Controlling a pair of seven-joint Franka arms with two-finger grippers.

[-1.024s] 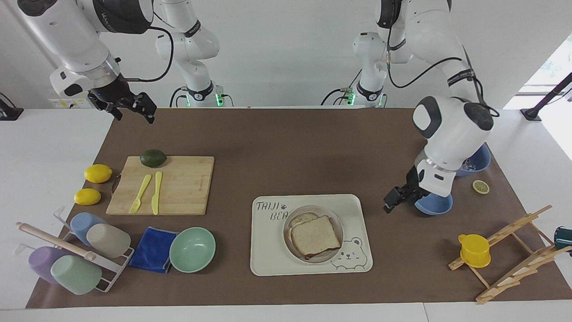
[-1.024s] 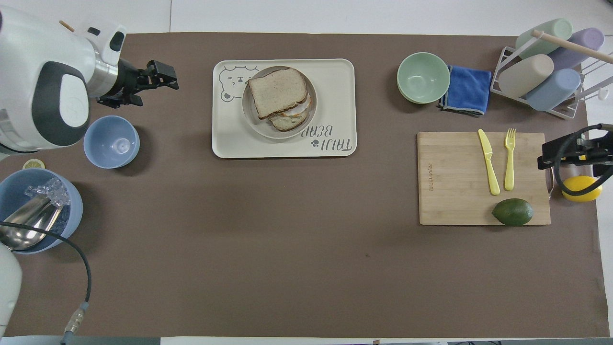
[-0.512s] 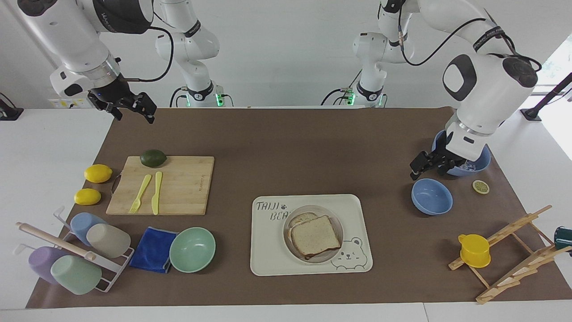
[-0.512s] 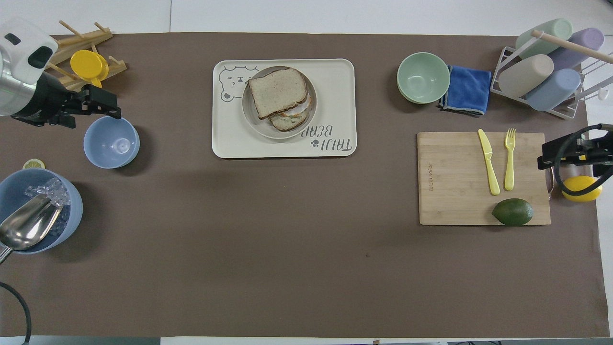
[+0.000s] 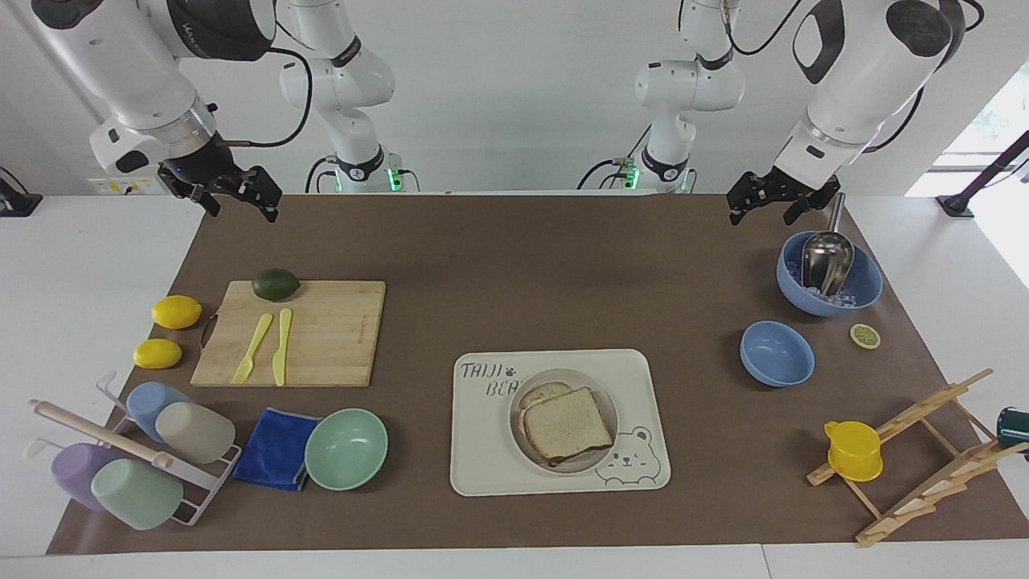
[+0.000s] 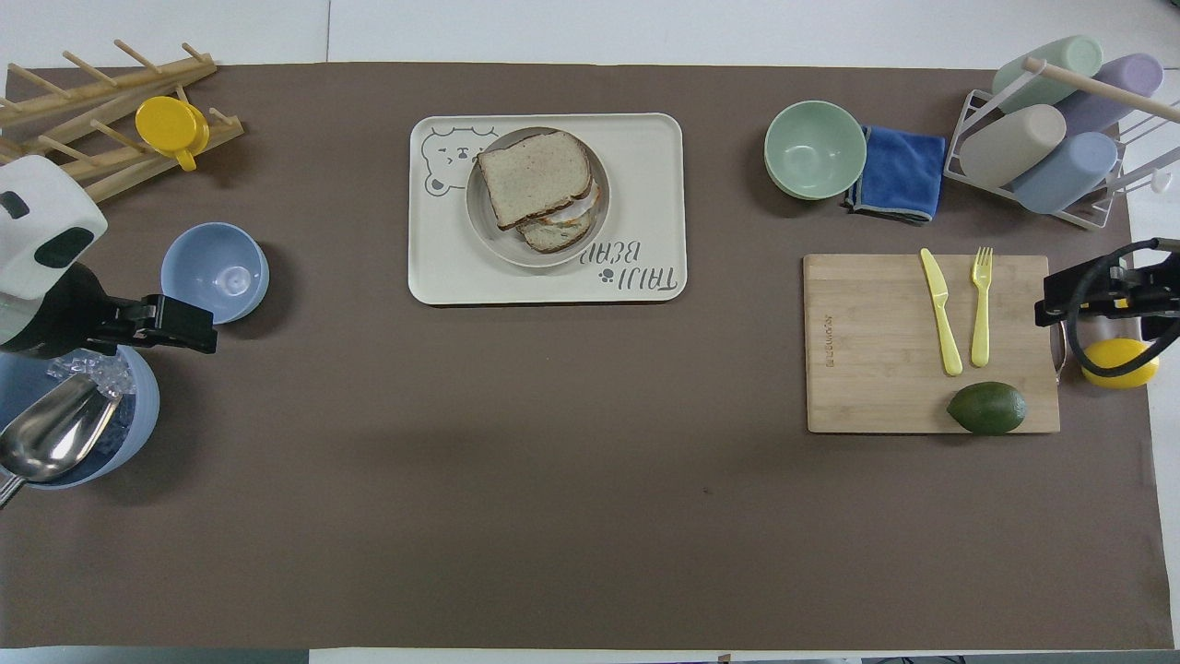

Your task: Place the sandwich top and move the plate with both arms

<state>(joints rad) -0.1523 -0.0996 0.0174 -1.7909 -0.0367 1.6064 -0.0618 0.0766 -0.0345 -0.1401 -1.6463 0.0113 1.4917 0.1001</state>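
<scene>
pale speckled sandwich top [image 5: 567, 425], beige-grey plate [image 5: 604, 400]

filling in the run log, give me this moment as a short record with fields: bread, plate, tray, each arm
bread: top slice lies on the lower slice, on the plate
plate: plate sits on the tray
tray: tray on the mat, between the green bowl and the small blue bowl
left gripper: left gripper raised by the ice bowl, jaws open, empty
right gripper: right gripper waits raised at the right arm's end, jaws open, empty
</scene>
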